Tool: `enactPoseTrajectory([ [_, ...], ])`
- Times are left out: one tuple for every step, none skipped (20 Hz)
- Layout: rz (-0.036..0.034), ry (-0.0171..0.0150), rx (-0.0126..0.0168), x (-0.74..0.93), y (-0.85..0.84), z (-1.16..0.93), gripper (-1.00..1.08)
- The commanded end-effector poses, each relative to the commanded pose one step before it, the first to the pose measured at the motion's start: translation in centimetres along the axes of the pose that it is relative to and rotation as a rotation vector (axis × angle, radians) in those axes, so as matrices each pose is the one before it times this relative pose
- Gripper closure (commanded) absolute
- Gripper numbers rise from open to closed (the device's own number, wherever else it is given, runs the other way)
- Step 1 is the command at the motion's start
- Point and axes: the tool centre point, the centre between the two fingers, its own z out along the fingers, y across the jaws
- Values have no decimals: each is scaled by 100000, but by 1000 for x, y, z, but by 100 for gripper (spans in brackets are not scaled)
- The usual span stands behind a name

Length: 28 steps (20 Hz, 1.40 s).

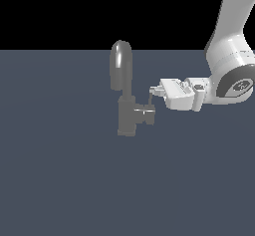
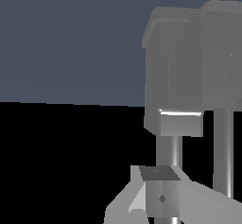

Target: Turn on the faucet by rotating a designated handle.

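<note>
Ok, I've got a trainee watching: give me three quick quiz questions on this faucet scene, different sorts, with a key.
1. True or false: the gripper comes at the faucet from the exterior view's left.
2. Multiple choice: the fingertips are closest to which part? A) the top of the arched spout B) the thin handle above the side stub C) the base of the body
3. Fill in: the faucet stands ____ on the grey floor (upright / tipped over).

Key: 1. False, the arm reaches in from the exterior view's right. 2. B. 3. Upright.
</note>
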Motion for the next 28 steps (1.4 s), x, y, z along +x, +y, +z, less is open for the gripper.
enactPoseTrajectory([
  [2149,-2012,2298,759,6,196,108],
  [584,-530,591,214,13,57,108],
  [457,-422,463,169,11,50,108],
  [329,-314,335,123,9,43,108],
  [201,-207,208,77,7,37,108],
  [79,-102,85,33,5,30,108],
  [0,0,0,2,2,18,108],
  [0,0,0,0,0,0,108],
  [0,0,0,0,0,0,108],
  [0,0,0,0,0,0,108],
  [3,17,-45,8,12,-18,108],
  [0,0,0,-66,281,4,108],
  [0,0,0,-67,283,4,108],
  [0,0,0,-67,286,4,108],
  [0,0,0,-68,288,4,108],
  [0,0,0,-68,290,4,108],
  [0,0,0,-69,292,4,108],
  [0,0,0,-69,294,4,108],
  [0,0,0,-70,296,4,108],
  [0,0,0,-70,298,4,108],
  [-16,-43,18,-80,302,-13,108],
  [0,0,0,-71,302,4,108],
  [0,0,0,-72,304,3,108],
  [0,0,0,-72,306,3,108],
  [0,0,0,-73,308,3,108],
  [0,0,0,-73,310,3,108],
  [0,0,0,-74,312,2,108],
  [0,0,0,-74,314,1,108],
])
